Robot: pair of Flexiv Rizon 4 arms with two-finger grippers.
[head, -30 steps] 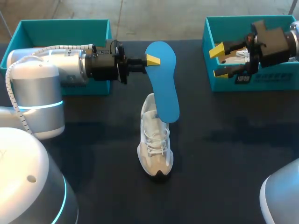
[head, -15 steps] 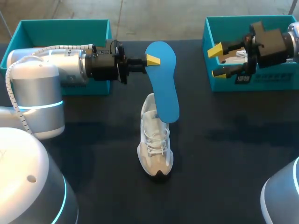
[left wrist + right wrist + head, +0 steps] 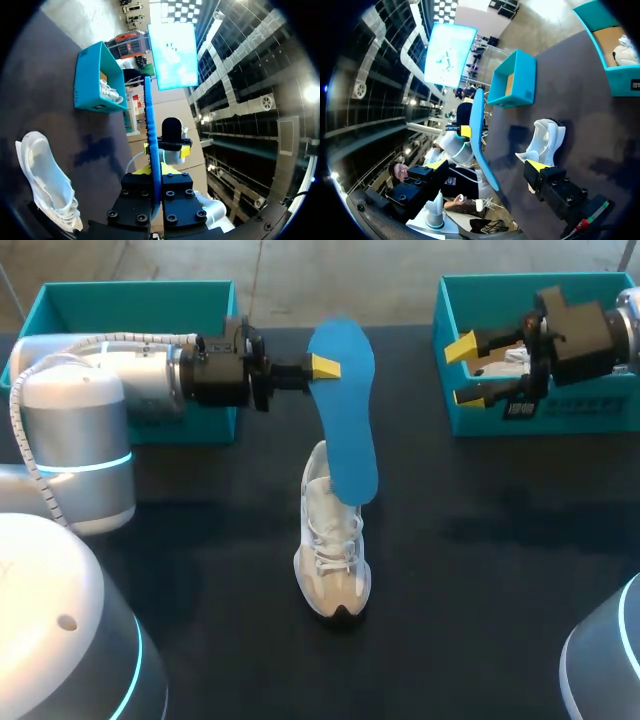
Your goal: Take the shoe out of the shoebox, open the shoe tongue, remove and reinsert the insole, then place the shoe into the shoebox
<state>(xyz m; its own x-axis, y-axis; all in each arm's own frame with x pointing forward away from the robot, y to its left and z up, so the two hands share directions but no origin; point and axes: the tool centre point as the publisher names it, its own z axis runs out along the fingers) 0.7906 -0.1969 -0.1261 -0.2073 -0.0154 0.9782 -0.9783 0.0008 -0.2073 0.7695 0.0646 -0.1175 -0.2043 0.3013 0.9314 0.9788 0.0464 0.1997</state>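
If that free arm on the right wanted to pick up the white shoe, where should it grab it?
Probably across the laced midfoot of the white shoe, coming down from above with jaws open. It stands upright on its sole, narrow side to side, and the blue insole hangs well above it, leaving the midfoot free.

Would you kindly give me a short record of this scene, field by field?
Shoe: white, upright on the table, outside both boxes
Left gripper: shut on the insole
Insole: blue, held in the air well above the shoe
Right gripper: open, empty, at the right box
Right box: holds a second shoe
Left box: at the table's far left
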